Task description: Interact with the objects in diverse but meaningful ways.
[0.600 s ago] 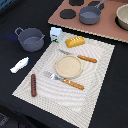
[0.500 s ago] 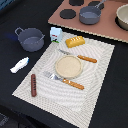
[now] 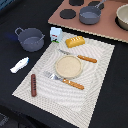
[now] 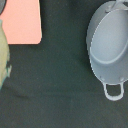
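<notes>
Exterior view only: a striped placemat (image 3: 75,80) on the dark tabletop (image 3: 115,100), with a round tan plate (image 3: 68,66) at its middle.
Around the plate: one knife with orange handle (image 3: 82,58) on the far side, one fork with orange handle (image 3: 65,80) on the near side.
Brown sausage (image 3: 33,85): one, lying on the mat's corner toward the exterior view's left.
Golden scored bread loaf (image 3: 76,41): one, on the mat's far edge.
White-blue-green carton (image 3: 56,35): one, upright, just beside the loaf and near the pot.
White fish-shaped piece (image 3: 20,64): one, on the bare tabletop, off the mat toward the exterior view's left.
Grey two-handled pot (image 3: 31,39): one, empty, on the tabletop beyond the mat's corner.
Toy stove (image 3: 107,30): brown board at the far side, carrying one grey saucepan (image 3: 90,14) and dark burner discs.
Wrist view only: the pot (image 4: 110,42) seen from above, one loop handle showing; a pink panel (image 4: 20,22) at a corner.
Tool: whether it is open or closed cannot be told from either view.
</notes>
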